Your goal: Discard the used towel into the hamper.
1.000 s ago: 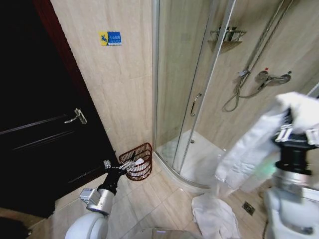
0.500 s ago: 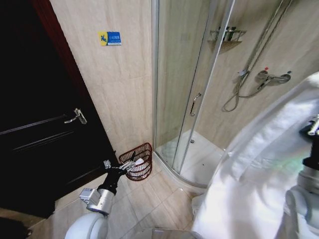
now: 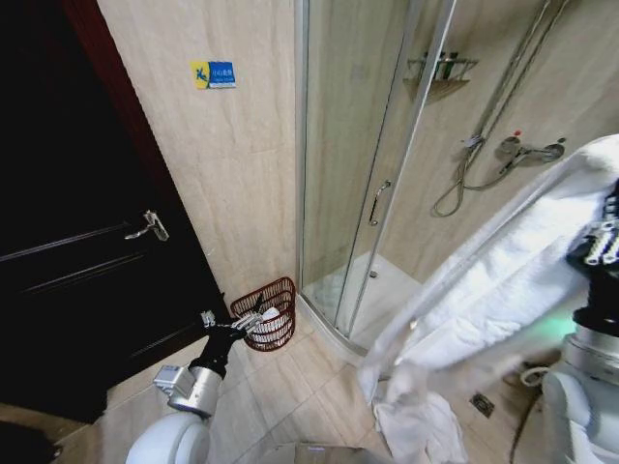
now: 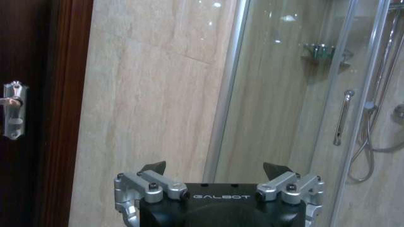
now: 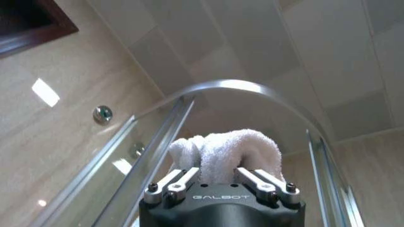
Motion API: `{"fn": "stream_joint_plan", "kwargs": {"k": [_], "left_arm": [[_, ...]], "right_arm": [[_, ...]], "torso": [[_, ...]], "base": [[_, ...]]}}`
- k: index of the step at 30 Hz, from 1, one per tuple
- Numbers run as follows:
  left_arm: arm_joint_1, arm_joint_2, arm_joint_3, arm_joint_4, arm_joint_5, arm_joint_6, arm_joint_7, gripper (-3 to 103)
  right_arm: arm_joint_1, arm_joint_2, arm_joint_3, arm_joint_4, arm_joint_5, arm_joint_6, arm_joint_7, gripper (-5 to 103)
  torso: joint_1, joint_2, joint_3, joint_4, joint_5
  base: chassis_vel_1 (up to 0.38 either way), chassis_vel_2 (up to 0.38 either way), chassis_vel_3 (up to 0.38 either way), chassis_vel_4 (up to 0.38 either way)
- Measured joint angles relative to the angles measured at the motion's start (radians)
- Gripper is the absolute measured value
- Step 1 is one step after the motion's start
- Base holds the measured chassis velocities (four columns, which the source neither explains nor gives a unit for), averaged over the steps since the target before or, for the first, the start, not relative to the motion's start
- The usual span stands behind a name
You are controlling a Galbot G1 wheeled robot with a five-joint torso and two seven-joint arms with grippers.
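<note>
Bathroom scene, head view. Right gripper (image 5: 218, 182) is raised at the right edge of the head view, its fingers (image 5: 178, 179) clamped on a bunched fold of the white towel (image 3: 503, 290); in the right wrist view the terry cloth bulges up between the two fingers, with the curved top rail of the shower enclosure (image 3: 372, 164) and the ceiling beyond. From the grip the towel hangs as a long diagonal drape toward the floor, in front of the shower tray, and its lower end meets a crumpled heap of white cloth (image 3: 418, 430) lying on the tiles — whether that heap is one piece with the held towel cannot be told.

Left gripper (image 3: 250, 324) is held low at the lower left, arm extended forward, fingers spread apart and holding nothing; in the left wrist view its two dark fingertips (image 4: 153, 167) stand apart before the beige tiled wall (image 3: 222, 174).

Hamper (image 3: 269, 314) — a dark reddish-brown wire basket — stands on the floor against the wall, between the dark door (image 3: 87, 251) and the glass enclosure, with something pale inside. The left gripper overlaps its near rim in the head view; contact cannot be judged. The held towel is well apart from the hamper.
</note>
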Motion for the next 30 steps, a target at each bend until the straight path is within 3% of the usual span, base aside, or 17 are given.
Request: {"fn": "stream_joint_plan", "kwargs": {"k": [17,30], "left_arm": [[0.000,0.000,0.000,0.000,0.000,0.000,0.000,100],[0.000,0.000,0.000,0.000,0.000,0.000,0.000,100]], "right_arm": [[0.010,-0.007,0.013,-0.002,-0.005,-0.009,-0.022,13],[0.017,-0.010,0.009,-0.009,-0.012,-0.007,-0.025,13]], "torso": [[0.000,0.000,0.000,-0.0001,0.0003],[0.000,0.000,0.000,0.0001,0.0002]], "base": [[0.007,0.009,-0.009,-0.007],[0.106,0.112,-0.108,-0.095]]}}
